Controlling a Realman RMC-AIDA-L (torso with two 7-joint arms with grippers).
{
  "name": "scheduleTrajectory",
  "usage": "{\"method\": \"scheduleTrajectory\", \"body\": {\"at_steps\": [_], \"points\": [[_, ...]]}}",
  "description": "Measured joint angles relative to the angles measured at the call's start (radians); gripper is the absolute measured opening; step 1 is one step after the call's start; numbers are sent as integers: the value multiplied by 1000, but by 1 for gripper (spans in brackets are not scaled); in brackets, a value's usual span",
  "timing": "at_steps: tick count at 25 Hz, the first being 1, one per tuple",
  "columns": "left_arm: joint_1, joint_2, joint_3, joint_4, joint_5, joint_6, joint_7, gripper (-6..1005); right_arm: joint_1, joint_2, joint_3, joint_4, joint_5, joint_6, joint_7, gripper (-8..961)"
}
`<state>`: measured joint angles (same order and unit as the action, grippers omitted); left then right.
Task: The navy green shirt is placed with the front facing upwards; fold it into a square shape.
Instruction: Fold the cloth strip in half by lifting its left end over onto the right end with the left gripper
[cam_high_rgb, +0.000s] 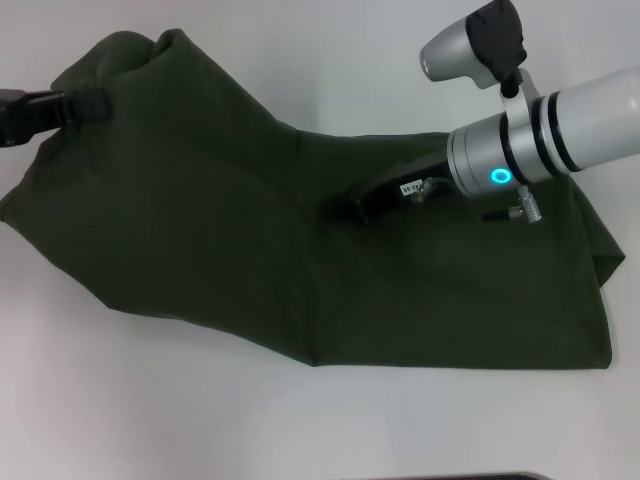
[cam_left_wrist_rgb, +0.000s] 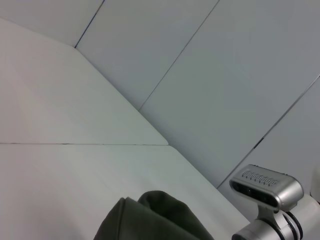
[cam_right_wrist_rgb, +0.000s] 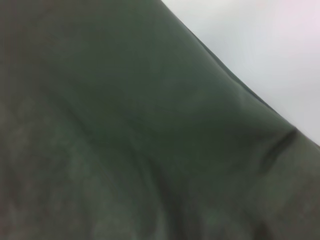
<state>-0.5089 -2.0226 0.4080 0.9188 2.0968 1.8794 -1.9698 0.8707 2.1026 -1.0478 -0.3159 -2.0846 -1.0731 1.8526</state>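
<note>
Left claw (cam_high_rgb: 88, 106) pinching navy green shirt (cam_high_rgb: 250, 250) at raised far-left corner; right claw (cam_high_rgb: 345, 208) pressed onto shirt middle, finger state unclear; white desk (cam_high_rgb: 150, 420) beneath.

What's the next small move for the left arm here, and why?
Probably carry the held corner across toward the right side and lay it down. In the head view the left gripper pinches a raised corner of the navy green shirt, whose left half is lifted and bunched. The right gripper presses on the shirt's middle, apparently anchoring the fold line.
</note>
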Motion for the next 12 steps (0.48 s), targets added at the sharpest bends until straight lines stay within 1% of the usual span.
{"method": "scheduleTrajectory", "body": {"at_steps": [6,9,12], "points": [[2,-1,0,0,0,0,0,115,-32,-7,7,-37,60,-63,-50,18],[4,-1,0,0,0,0,0,116,-52,-7,10,-54,67,-58,-44,18],[6,-1,0,0,0,0,0,117,-56,-8,11,-54,69,-51,-44,18]]}}
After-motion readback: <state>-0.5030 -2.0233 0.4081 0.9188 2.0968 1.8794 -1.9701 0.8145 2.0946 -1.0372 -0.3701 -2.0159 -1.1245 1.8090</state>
